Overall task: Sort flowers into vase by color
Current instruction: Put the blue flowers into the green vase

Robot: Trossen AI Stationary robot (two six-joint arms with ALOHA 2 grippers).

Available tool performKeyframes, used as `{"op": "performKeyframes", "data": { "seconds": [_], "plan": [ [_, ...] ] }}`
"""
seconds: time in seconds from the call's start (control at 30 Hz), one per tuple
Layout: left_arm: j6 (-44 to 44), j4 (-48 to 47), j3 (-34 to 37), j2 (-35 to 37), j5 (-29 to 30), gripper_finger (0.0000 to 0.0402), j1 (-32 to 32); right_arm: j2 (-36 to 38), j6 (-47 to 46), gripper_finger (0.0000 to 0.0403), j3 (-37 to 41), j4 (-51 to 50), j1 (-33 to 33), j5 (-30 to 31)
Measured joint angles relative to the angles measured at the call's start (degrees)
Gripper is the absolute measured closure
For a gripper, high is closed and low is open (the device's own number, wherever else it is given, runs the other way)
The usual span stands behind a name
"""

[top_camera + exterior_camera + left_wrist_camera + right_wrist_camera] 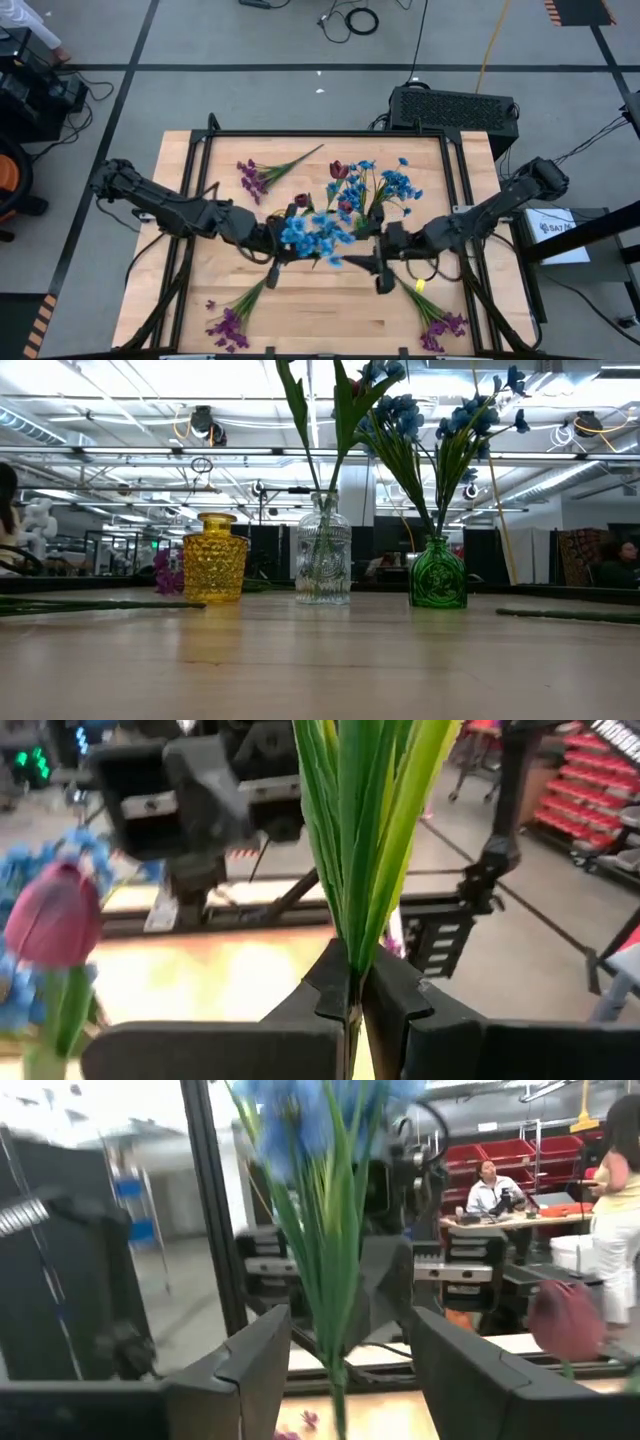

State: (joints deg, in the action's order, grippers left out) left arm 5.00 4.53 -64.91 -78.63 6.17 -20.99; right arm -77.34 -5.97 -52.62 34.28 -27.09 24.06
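So far we see blue flowers in the green vase (437, 574); the left gripper (352, 992) clamps a blue sprig (312, 236) mid-frame, the right gripper (345, 1365) released, purple sprigs (232, 322) still lying.

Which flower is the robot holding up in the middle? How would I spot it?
Look at the middle of the wooden table, where the two arms meet. The left claw pinches the stem of a blue flower sprig, the only bunch lifted up instead of lying down or in a vase.

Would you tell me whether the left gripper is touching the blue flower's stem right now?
Touching. The left wrist view shows the left gripper shut on the blue flower's green stem, which rises from between its fingers.
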Motion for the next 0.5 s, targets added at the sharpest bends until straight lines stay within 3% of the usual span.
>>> {"op": "performKeyframes", "data": {
  "seconds": [0.2,0.5],
  "plan": [
    [-3.54,1.31,-0.04,0.00,0.72,0.0386,-2.59,-7.65,6.37,0.0207,-10.61,-10.39,-0.24,-0.14],
    [-5.73,0.41,-0.04,0.00,2.06,0.0386,-5.05,-12.81,8.63,0.0207,-16.25,-10.48,-0.35,-0.19]
  ]
}}
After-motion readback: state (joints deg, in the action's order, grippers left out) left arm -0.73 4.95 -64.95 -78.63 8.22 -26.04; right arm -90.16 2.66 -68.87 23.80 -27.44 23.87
